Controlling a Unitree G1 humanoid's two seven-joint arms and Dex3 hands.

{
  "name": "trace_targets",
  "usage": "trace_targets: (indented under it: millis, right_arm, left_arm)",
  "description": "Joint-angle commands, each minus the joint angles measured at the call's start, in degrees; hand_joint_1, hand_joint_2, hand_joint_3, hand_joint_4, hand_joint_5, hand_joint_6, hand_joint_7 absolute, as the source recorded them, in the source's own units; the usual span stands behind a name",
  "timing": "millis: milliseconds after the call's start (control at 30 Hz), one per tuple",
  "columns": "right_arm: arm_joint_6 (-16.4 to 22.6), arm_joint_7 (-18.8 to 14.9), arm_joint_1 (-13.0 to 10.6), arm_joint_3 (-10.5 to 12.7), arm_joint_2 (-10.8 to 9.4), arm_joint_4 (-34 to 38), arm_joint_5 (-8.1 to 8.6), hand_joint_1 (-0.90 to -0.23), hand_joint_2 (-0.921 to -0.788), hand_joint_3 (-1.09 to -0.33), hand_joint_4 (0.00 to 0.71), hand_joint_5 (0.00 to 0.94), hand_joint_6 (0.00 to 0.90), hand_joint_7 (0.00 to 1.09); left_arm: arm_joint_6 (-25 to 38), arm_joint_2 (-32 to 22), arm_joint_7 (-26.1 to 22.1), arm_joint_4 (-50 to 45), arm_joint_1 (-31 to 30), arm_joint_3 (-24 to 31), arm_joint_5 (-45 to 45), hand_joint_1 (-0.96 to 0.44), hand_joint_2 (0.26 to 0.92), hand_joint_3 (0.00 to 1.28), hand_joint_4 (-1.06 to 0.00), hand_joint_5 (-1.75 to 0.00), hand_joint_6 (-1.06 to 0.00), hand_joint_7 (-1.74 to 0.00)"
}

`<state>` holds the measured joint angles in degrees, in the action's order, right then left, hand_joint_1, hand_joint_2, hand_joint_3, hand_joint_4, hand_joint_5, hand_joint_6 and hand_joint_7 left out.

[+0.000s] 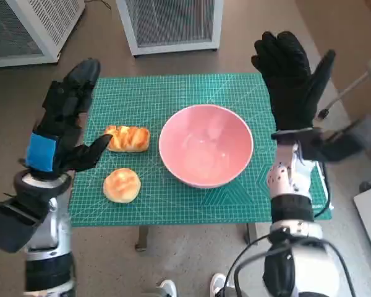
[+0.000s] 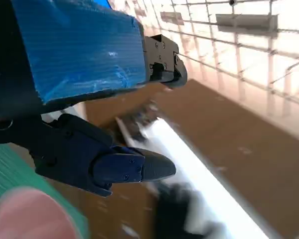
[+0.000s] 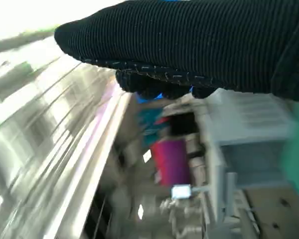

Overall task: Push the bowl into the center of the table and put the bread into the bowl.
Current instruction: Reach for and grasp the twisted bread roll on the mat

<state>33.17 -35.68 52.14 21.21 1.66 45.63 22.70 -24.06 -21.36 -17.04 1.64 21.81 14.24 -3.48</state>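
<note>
1. The left hand (image 1: 65, 124) is raised at the left edge of the table, blue-taped back up, its fingers spread wide and holding nothing; its thumb points right toward the bread.
2. The green cutting mat (image 1: 173, 93) covers the small table top.
3. A long glazed bread roll (image 1: 128, 138) lies on the mat left of centre, just beside the thumb tip of the left hand and apart from the bowl.
4. A round bread bun (image 1: 122, 185) lies nearer than the roll, close to the near left part of the mat.
5. The pink bowl (image 1: 206, 145) stands upright near the mat's middle, a little to the right, with nothing in it.
6. The right hand (image 1: 292, 77) in its black glove is raised over the far right corner of the mat, fingers spread wide, holding nothing and clear of the bowl.
7. Two white slatted units (image 1: 170, 25) stand on the floor beyond the table.
</note>
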Motion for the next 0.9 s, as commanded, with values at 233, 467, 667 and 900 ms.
trace_targets:
  millis: [233,467,667,900]
  right_arm:
    - [0.27,0.82,-10.38,-7.74,-0.07,-18.89,-2.54,-0.413,-0.919,-0.505,0.525,0.025,0.23,0.75]
    - [-2.63,2.83,-12.9,-10.19,0.28,-24.67,-2.54,-0.41,-0.915,-0.486,0.539,0.031,0.215,0.82]
    - [-2.84,3.66,-13.77,-11.28,0.81,-26.67,-2.84,-0.404,-0.873,-0.562,0.545,0.037,0.203,0.86]
    - [-2.23,3.89,-13.97,-11.91,1.31,-26.71,-2.64,-0.414,-0.861,-0.581,0.552,0.045,0.206,0.88]
  left_arm:
    - [3.61,-10.71,-1.74,3.65,3.99,-1.91,8.02,-0.57,0.921,0.23,-0.17,0.0,-0.13,-0.21]
    - [8.85,-13.93,-6.06,4.88,6.16,-5.0,7.88,-0.5,0.897,0.06,-0.17,0.0,-0.12,-0.2]
    - [16.69,-16.18,-8.68,3.97,8.14,-8.99,11.54,-0.34,0.817,0.01,-0.15,0.0,-0.13,-0.2]
    - [23.83,-17.06,-9.68,4.13,10.74,-14.05,18.09,-0.3,0.788,0.0,-0.13,0.0,-0.15,-0.19]
